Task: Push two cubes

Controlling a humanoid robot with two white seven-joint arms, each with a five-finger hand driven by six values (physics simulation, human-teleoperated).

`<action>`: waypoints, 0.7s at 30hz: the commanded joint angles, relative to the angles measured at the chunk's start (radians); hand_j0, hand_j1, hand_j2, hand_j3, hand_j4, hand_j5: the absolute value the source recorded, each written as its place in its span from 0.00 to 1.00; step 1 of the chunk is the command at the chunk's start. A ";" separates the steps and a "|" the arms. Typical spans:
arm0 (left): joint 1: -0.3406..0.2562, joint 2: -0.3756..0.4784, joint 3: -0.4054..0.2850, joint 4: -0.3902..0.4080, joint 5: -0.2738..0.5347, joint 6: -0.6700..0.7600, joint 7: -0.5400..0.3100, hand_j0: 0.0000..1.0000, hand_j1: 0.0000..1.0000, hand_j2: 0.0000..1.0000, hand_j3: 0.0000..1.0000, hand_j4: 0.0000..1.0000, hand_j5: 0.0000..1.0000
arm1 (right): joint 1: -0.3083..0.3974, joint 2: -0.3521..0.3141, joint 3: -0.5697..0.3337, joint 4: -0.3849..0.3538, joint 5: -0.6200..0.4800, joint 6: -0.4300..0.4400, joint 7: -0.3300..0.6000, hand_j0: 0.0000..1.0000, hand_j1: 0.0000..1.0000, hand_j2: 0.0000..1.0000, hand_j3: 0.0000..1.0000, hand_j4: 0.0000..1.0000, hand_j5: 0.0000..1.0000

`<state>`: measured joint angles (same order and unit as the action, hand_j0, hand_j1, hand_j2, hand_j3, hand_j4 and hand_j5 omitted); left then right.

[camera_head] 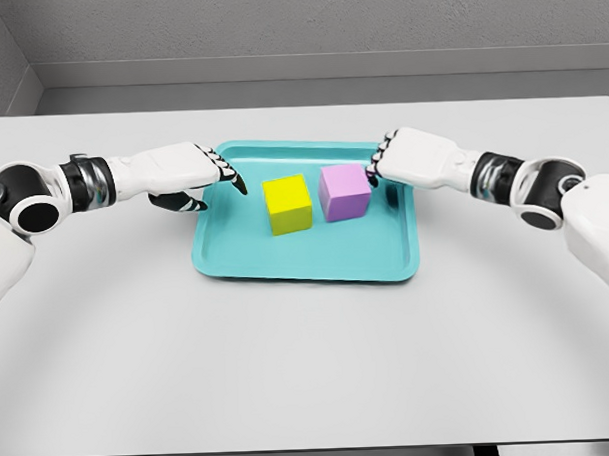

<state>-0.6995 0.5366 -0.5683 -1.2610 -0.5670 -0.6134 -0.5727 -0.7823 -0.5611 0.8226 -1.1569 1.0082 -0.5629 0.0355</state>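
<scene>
Grey walls stand behind a pale grey table (309, 368) that fills most of the head view. On it, a little beyond the middle, lies a teal tray (304, 260) with a low raised rim.

Two cubes sit inside the tray, side by side in its far half. The yellow cube (287, 204) is on the left and the purple cube (344, 193) on the right. They stand close, with a thin strip of tray showing between them, and both rest flat on the tray floor, turned slightly so their edges do not run parallel to the rim.

The left hand (188, 177) reaches in from the left, over the tray's left rim. Its fingers are stretched forward and held loosely together, the dark tips pointing toward the yellow cube; the thumb hangs below, over the table just outside the tray. It holds nothing, and a clear gap of tray floor lies between its fingertips and the yellow cube.

The right hand (407, 159) comes in from the right, above the tray's far right corner. Its fingers are bent downward and together, gripping nothing, with the dark tips at the right face of the purple cube, touching it or very nearly so; the view does not settle which.

Both forearms stretch out low over the table toward the picture's side edges.
</scene>
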 commanded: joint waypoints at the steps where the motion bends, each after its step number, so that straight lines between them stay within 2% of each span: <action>1: 0.000 0.002 0.001 0.000 0.006 0.003 0.000 0.71 0.71 0.71 0.71 0.71 0.71 | 0.000 -0.017 -0.003 -0.003 0.000 0.000 0.000 0.46 0.46 0.46 0.46 0.46 0.46; 7: 0.002 0.002 0.002 0.000 0.006 0.003 0.001 0.71 0.71 0.71 0.71 0.71 0.71 | 0.000 -0.025 -0.006 -0.014 -0.002 0.001 0.001 0.46 0.46 0.46 0.46 0.46 0.46; 15: 0.002 0.010 0.002 0.000 0.006 0.003 0.001 0.71 0.71 0.71 0.71 0.71 0.71 | -0.009 0.014 -0.005 0.063 0.009 0.032 0.000 0.46 0.46 0.46 0.46 0.46 0.46; 21: 0.003 0.020 0.001 0.000 0.006 0.003 0.001 0.71 0.71 0.71 0.71 0.71 0.71 | -0.021 0.035 0.003 0.063 0.009 0.032 0.001 0.45 0.45 0.45 0.45 0.45 0.45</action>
<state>-0.6964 0.5499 -0.5682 -1.2616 -0.5669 -0.6134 -0.5727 -0.8053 -0.5358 0.8223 -1.0961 1.0212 -0.5319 0.0359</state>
